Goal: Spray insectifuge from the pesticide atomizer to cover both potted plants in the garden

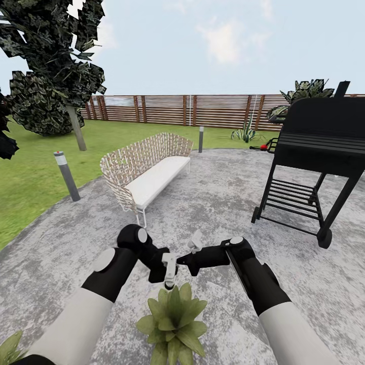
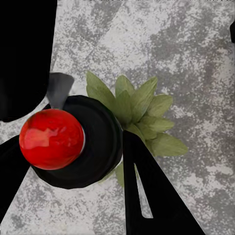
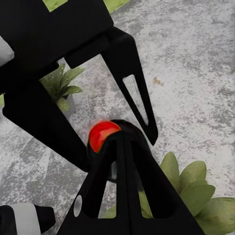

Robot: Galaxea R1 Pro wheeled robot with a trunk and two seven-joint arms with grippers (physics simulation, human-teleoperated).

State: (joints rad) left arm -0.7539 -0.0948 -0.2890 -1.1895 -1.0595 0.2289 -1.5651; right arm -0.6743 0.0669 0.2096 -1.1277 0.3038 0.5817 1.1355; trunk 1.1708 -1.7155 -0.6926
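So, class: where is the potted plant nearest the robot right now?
In the head view the potted plant sits on the grey paving at bottom centre, directly below the two grippers, with the wicker bench further off to the left.

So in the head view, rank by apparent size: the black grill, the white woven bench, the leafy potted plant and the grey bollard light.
Largest to smallest, as seen:
1. black barbecue grill
2. white woven bench
3. green-leaved potted plant, enlarged by nearness
4. grey bollard light

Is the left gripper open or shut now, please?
Shut on the pesticide atomizer. In the left wrist view its two black fingers press both sides of the atomizer, above a potted plant.
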